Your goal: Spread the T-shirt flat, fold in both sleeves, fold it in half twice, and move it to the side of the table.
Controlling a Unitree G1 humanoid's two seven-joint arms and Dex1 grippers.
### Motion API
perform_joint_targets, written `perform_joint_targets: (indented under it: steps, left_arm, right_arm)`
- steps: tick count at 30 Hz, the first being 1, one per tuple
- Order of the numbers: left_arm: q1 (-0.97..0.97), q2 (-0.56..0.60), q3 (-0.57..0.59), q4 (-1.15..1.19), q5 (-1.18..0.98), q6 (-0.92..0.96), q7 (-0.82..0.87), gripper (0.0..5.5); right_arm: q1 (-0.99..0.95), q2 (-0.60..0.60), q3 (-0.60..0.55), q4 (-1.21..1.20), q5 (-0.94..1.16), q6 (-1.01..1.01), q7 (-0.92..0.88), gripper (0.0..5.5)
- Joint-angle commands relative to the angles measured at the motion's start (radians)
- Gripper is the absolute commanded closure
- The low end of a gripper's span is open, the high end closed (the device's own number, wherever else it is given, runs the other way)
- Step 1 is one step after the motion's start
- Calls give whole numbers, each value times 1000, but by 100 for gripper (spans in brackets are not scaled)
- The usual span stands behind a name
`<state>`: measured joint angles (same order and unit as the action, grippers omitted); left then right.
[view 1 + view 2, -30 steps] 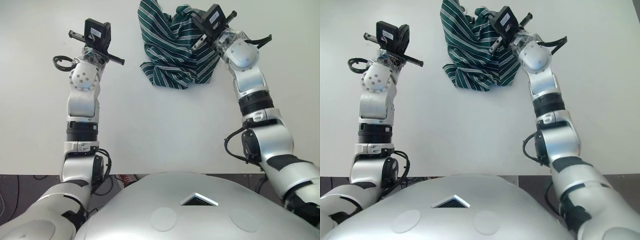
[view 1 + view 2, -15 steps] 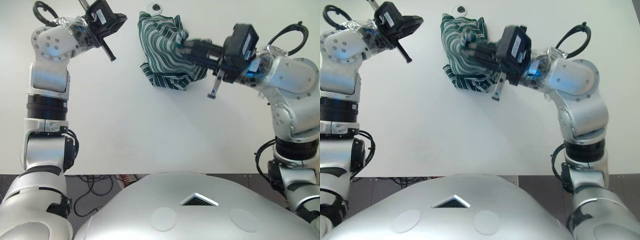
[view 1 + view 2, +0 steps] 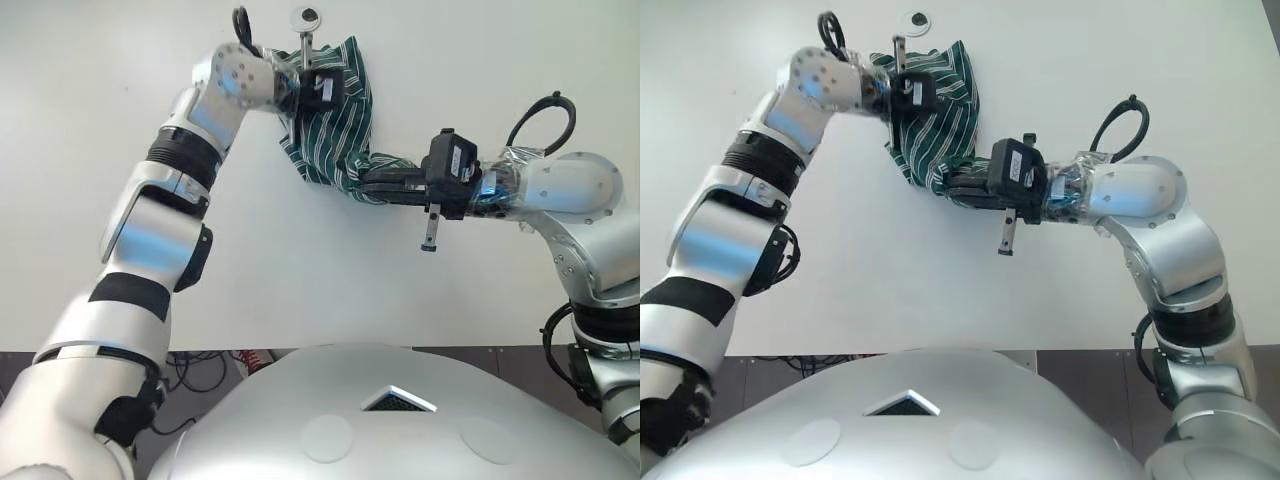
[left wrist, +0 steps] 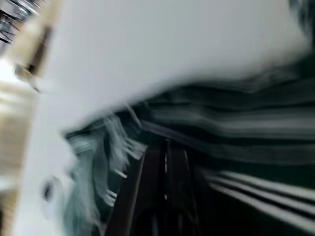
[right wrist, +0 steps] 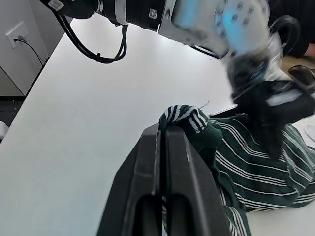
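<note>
White table (image 3: 300, 290) carries the scene, its surface plain and matte. On it, close to the far edge and about midway along it, lies the T-shirt (image 3: 345, 125), dark green with thin white stripes. It is bunched into a crumpled heap rather than spread. One twisted tail of cloth is drawn out from the heap's near side toward the right edge of the table.

The right gripper (image 3: 366, 187) meets that tail, reaching in level from the right edge. In the right wrist view we see its two dark fingers (image 5: 147, 162) pressed tightly together. A rolled fold of striped cloth is pinched at their tips, so this gripper has the T-shirt firmly clamped. The cloth beyond the pinch runs back to the heap.

The left gripper (image 3: 322, 88) comes in from the left edge and moves above the far upper part of the heap. The left wrist view is smeared, showing green stripes and a dark shape against the white table. This gripper is fully shut, but we cannot tell from that view, or from the head views, whether it has any cloth.

Smallest is a white round object (image 3: 306, 15) with a dark centre. It lies by the far edge just beyond the T-shirt, near the left gripper, and we cannot tell what it is.
</note>
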<state>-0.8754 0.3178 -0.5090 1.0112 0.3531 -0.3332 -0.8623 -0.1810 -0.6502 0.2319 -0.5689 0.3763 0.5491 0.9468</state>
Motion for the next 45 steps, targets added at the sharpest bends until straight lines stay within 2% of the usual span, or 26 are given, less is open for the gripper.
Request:
perform_joint_targets:
  steps: [1, 3, 5, 9, 11, 13, 17, 19, 21, 25, 30, 34, 44, 45]
  left_arm:
    - [-10, 39, 33, 76, -3, 0, -16, 550]
    - [16, 60, 75, 42, -64, 73, -126, 550]
    - [34, 67, 115, 35, -125, 260, -264, 550]
    - [112, 109, 150, -5, -178, 477, -387, 550]
    - [224, 168, 158, -198, -218, 572, -448, 550]
    - [366, 247, 177, -490, -280, 705, -493, 550]
    - [607, 408, 254, -996, -396, 945, -507, 550]
    - [649, 452, 306, -1135, -449, 1012, -499, 550]
    - [609, 449, 360, -1190, -510, 1055, -482, 550]
    - [440, 398, 393, -1175, -604, 1134, -439, 550]
    - [310, 355, 290, -994, -591, 1072, -448, 550]
    - [282, 341, 225, -863, -566, 1004, -467, 491]
    - [185, 266, 175, -608, -531, 854, -494, 348]
    - [172, 251, 170, -566, -525, 842, -501, 348]
  right_arm:
    - [15, -26, -8, 16, -24, -10, -12, 550]
    - [18, -21, -22, 23, -20, -3, -22, 550]
    - [5, -7, -48, 26, 8, 18, -32, 550]
    - [-44, 38, -102, 75, 62, 49, -62, 550]
    - [-66, 37, -108, 149, 28, 43, -95, 550]
    - [-62, 14, -101, 200, -9, 31, -114, 550]
    - [-29, -42, -105, 260, -67, -7, -108, 550]
    - [-15, -67, -118, 246, -69, -27, -76, 550]
    - [-39, -59, -150, 197, -36, -41, -51, 550]
    - [-126, -39, -178, 129, 25, -54, -22, 550]
    - [-223, -39, -188, 98, 66, -55, -2, 550]
    - [-287, -46, -206, 83, 102, -49, 17, 550]
    - [-330, -81, -192, 78, 145, -37, 83, 550]
    - [-334, -82, -189, 82, 146, -39, 86, 550]
